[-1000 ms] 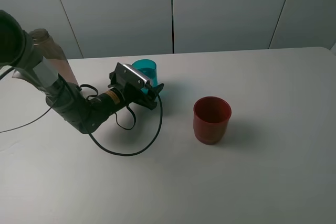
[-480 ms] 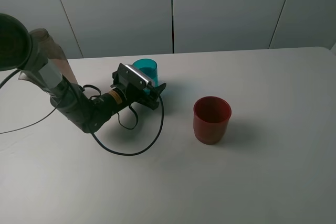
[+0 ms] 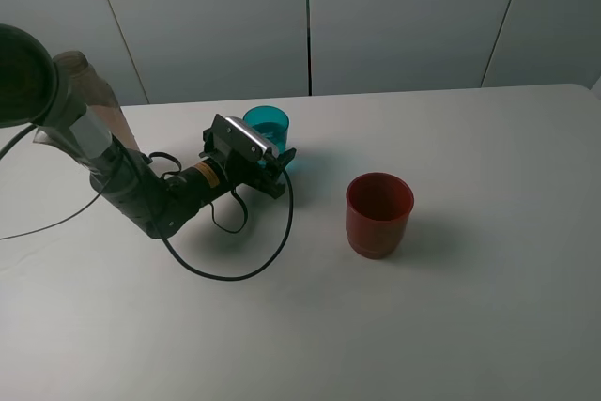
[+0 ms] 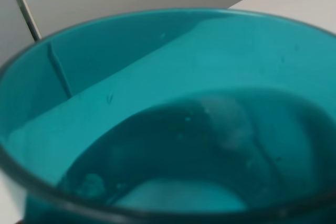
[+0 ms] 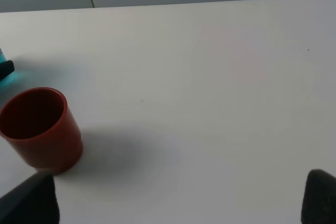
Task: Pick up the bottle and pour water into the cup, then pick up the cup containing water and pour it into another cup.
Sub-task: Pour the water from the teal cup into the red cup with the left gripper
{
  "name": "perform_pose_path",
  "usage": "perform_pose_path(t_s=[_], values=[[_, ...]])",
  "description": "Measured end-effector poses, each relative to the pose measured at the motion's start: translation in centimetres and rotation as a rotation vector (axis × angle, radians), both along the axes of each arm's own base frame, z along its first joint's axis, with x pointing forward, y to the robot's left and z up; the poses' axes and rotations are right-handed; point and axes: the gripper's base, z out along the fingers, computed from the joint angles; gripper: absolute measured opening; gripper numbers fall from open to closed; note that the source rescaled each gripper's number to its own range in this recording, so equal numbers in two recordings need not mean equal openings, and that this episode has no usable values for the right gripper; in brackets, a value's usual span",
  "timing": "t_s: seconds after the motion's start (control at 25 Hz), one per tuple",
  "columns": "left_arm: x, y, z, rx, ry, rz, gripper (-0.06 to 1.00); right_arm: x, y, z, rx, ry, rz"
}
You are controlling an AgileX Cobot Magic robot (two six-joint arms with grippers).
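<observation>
Left gripper (image 3: 275, 162) sits at the cup (image 3: 268, 122); whether it pinches it, I cannot tell. Confirm your hold, then carry it level towards another cup (image 3: 379, 213).

In the exterior high view the left arm (image 3: 150, 196) covers the lower half of the cup (image 3: 269, 119). The left fingers (image 3: 278, 161) are too small to tell whether they press its wall. The bottle (image 3: 113, 112) stands partly hidden behind that arm. In the left wrist view the cup's sides and base are cut off. In the right wrist view only blurred dark right fingers (image 5: 29, 203) show at the corners.
</observation>
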Motion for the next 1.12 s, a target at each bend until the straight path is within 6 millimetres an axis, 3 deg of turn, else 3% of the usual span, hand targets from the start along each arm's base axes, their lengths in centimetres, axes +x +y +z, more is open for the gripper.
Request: perform_pose_path(t_s=[0.64, 1.12], values=[[0.0, 0.0, 0.0, -0.001, 0.000, 0.003, 0.08, 0.0, 0.0, 0.0, 0.000, 0.000, 0.000], [0.7, -0.3, 3.5, -0.026, -0.067, 0.000, 0.08, 0.0, 0.0, 0.0, 0.000, 0.000, 0.000]])
